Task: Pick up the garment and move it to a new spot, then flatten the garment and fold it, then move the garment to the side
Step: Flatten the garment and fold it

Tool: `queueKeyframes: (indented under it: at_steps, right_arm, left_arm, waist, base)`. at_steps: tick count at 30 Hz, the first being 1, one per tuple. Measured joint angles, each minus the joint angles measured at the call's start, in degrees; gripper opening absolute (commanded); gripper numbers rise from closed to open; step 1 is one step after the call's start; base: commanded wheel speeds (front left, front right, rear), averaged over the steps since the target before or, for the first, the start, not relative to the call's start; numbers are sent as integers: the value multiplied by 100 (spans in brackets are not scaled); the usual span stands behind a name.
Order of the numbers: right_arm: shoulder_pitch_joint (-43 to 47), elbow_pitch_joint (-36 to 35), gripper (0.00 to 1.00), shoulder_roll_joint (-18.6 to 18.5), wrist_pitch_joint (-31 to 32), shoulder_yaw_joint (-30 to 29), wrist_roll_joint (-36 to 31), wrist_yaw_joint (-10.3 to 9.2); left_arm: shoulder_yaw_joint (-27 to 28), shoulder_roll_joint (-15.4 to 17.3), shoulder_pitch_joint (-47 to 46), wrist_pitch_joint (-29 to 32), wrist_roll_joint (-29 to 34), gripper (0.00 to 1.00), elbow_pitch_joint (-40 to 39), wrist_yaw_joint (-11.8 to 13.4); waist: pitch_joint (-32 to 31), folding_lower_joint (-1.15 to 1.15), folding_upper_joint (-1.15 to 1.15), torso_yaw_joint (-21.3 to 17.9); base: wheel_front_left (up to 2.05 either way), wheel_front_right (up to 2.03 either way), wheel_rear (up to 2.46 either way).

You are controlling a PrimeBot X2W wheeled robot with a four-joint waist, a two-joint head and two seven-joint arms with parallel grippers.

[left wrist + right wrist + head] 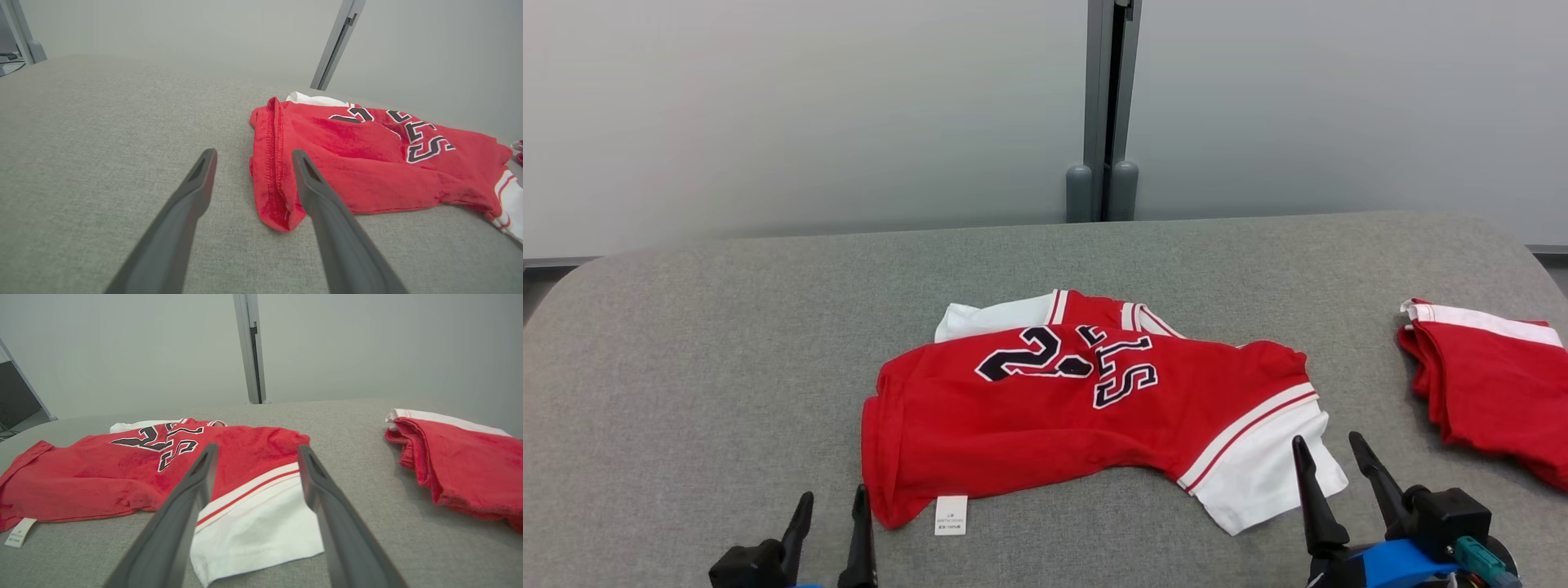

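A red garment with white sleeves and black lettering lies loosely crumpled in the middle of the grey padded table. A white label hangs from its near hem. My left gripper stands open at the garment's near left corner, its fingers apart with nothing between them. My right gripper is open over the white sleeve at the garment's near right end, holding nothing. The garment stretches leftward in the right wrist view.
A second red and white garment, folded, lies at the table's right edge. A grey post stands against the pale wall behind the table. Bare grey surface spreads to the left and behind the garment.
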Motion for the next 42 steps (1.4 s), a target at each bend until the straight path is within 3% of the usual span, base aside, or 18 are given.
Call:
queueKeyframes:
  at_steps: [15, 28, 31, 32, 33, 42]
  right_arm:
    - [-40, 237, 100, 0, 0, -75, -238, 0]
    - [-117, 154, 100, 0, 0, -69, -242, 0]
    - [-118, 144, 100, 0, 0, -83, -236, 0]
    - [-119, 143, 100, 0, 0, -96, -235, 0]
    - [-121, 143, 100, 2, 0, -132, -233, 1]
    - [-271, 463, 100, 0, -1, -609, -154, 1]
  left_arm:
    - [-1081, 241, -101, 0, -692, 100, 249, 0]
    - [-1165, 399, -263, 0, -891, 100, 214, 0]
    - [-1171, 417, -279, 0, -949, 38, 259, 0]
    - [-1177, 431, -280, 0, -954, 11, 267, 0]
    - [-1187, 446, -286, 0, -956, 0, 279, 0]
    - [-1212, 524, -358, 0, -1074, 0, 352, 0]
  waist:
    - [579, 1, 0, -86]
    - [807, 1, 1, -186]
    - [843, 0, 0, -206]
    - [859, 0, 0, -213]
    - [873, 0, 0, -214]
    - [951, 0, 0, -177]
  base:
    - [0, 0, 0]
    - [0, 0, 0]
    - [0, 0, 0]
    - [0, 0, 0]
    - [0, 0, 0]
    - [0, 0, 0]
